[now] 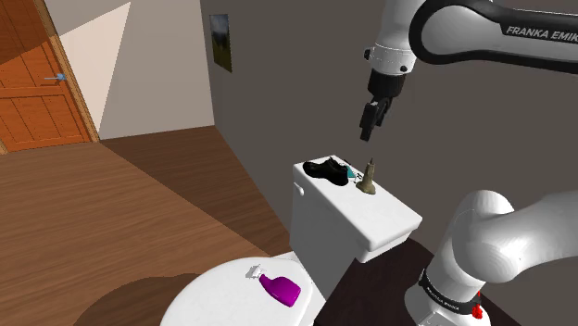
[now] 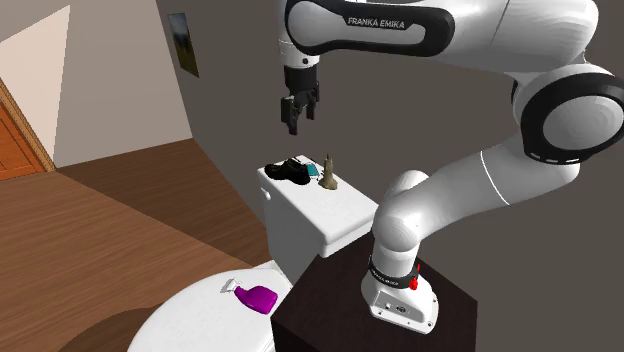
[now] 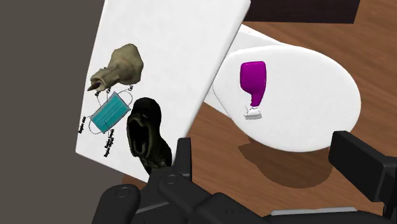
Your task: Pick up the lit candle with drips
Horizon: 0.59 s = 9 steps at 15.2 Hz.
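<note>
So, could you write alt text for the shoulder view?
Black fingers of a white arm hang over a white toilet tank, where a drab candle, a teal mask and a black shoe sit. A purple bottle lies on the toilet lid below.

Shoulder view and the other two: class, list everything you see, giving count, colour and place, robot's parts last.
Tank: one, white, toilet's back.
Toilet lid: one, white, shut.
Candle: one, olive-brown, upright on the tank.
Mask: one, teal, between candle and shoe.
Shoe: one, black, on the tank.
Spray bottle: one, purple, white nozzle, lying on the toilet lid.
Door: one, orange, shoulder view's left.
Picture: one, dark, on the wall.
Arm: one, white, dark joints.
Stand: one, dark, under the arm.
Gripper: one, black, open, above the tank.
</note>
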{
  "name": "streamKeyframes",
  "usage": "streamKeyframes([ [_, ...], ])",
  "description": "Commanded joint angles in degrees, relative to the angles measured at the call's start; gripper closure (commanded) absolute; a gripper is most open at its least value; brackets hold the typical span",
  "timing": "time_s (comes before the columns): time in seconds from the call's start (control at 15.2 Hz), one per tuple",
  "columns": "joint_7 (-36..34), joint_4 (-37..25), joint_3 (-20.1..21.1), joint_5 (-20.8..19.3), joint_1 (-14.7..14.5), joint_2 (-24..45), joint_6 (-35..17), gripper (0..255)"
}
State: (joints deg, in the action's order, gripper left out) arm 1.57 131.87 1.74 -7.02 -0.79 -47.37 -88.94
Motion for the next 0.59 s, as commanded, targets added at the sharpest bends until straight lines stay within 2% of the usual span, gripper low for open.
streamKeyframes([
  [0.0,0.00,0.00,0.00,0.00,0.00,0.00,0.00,0],
  [0.53,5.22,9.99,-9.85,-4.05,3.58,-0.50,-12.73,0],
])
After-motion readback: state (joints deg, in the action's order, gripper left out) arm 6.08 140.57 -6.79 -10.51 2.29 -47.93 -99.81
